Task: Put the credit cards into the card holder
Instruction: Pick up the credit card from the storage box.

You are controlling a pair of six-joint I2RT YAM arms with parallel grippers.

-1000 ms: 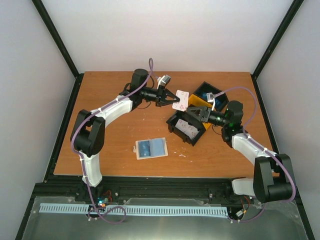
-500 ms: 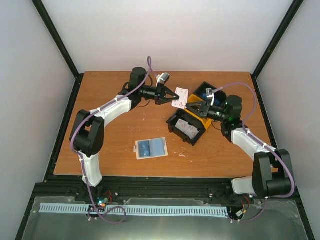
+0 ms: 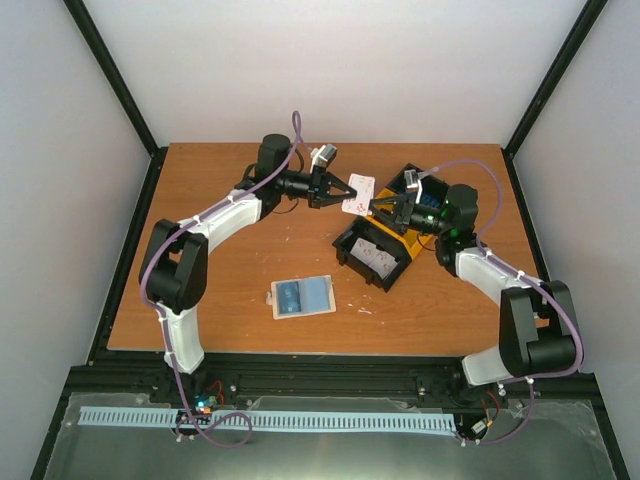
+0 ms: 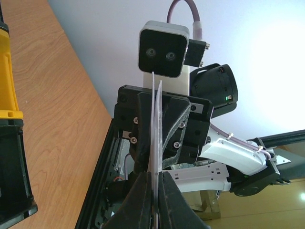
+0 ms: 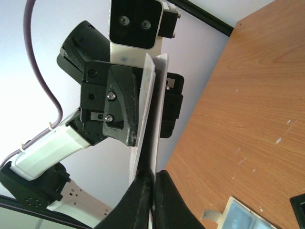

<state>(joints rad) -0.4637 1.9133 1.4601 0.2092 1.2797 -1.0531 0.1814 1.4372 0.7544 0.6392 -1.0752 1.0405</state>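
Top external view put two cards (image 3: 362, 190) in the air just above centre frame, over the counter (image 3: 230, 290) and beside the tray (image 3: 365, 275). They were pinched from opposite sides. Your left claw (image 3: 347, 193) was clenched on their left edge, and your right claw (image 3: 378, 208) looked clamped on their right edge.

I judged you were about to pull them apart. To do that well, you needed a firm left pinch and the right claw on one card only, then a slow, straight pull. I could not tell whether the right claw had one card or both.

Both wrist views showed the two cards edge-on: thin, pale, lying close and parting slightly at one end. The card holder, pale and blue, lay flat at lower centre, well apart from them.
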